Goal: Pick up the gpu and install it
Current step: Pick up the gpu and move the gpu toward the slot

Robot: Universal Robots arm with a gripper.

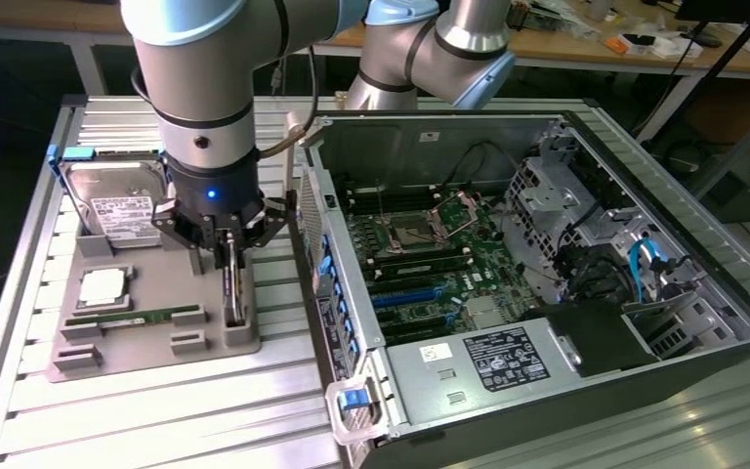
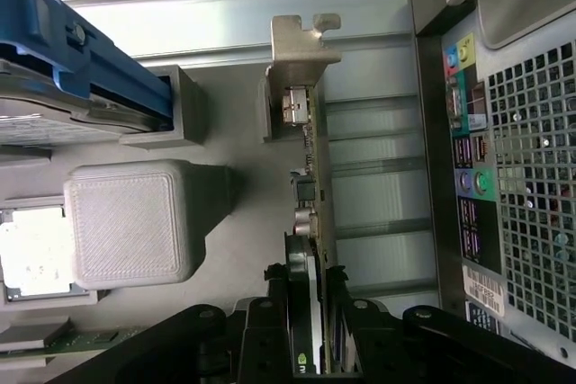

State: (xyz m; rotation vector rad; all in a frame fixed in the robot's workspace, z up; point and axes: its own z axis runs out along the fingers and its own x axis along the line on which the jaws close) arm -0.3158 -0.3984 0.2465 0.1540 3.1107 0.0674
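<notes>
Your gripper [image 1: 228,252] is closed partway, clamped on the gpu [image 1: 233,298], with fingers [image 2: 273,317] pressing both flat faces. The card stands on edge on the grey tray [image 1: 153,347]. Its silver bracket [image 2: 301,51] sticks out beyond the fingertips. The open PC case [image 1: 506,244] is just beside the fingers.

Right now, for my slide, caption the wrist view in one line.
Gripper closed on the gpu, on edge in its gray holder, computer case rear panel alongside.
</notes>
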